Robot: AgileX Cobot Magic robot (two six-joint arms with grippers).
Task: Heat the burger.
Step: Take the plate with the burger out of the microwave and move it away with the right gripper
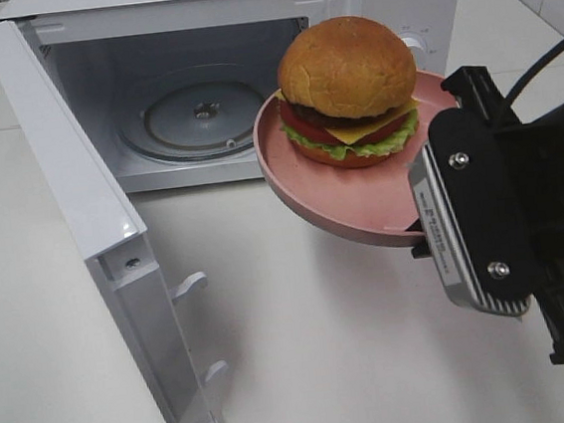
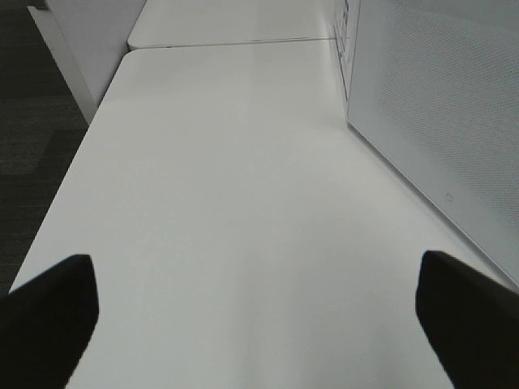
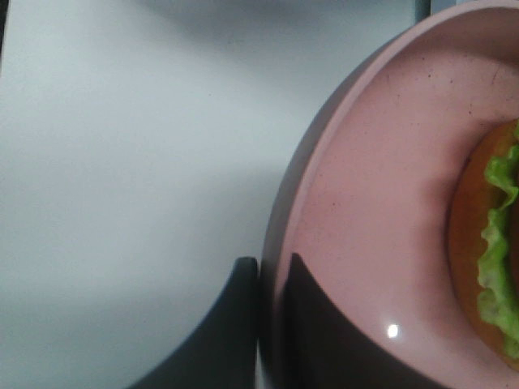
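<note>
No text, brand or number can be read anywhere. The grey plate on the right arm's camera housing (image 1: 455, 245) carries small print, too blurred to read.

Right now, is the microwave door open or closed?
Open. The microwave door is swung wide to the left, so you can see the glass turntable inside with nothing on it.

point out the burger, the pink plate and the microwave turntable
burger (image 1: 346, 65), exterior high view, on the top bun's dome
pink plate (image 1: 303, 174), exterior high view, on the bare floor of the plate left of the burger
microwave turntable (image 1: 169, 122), exterior high view, on the glass disc inside the open oven
</note>
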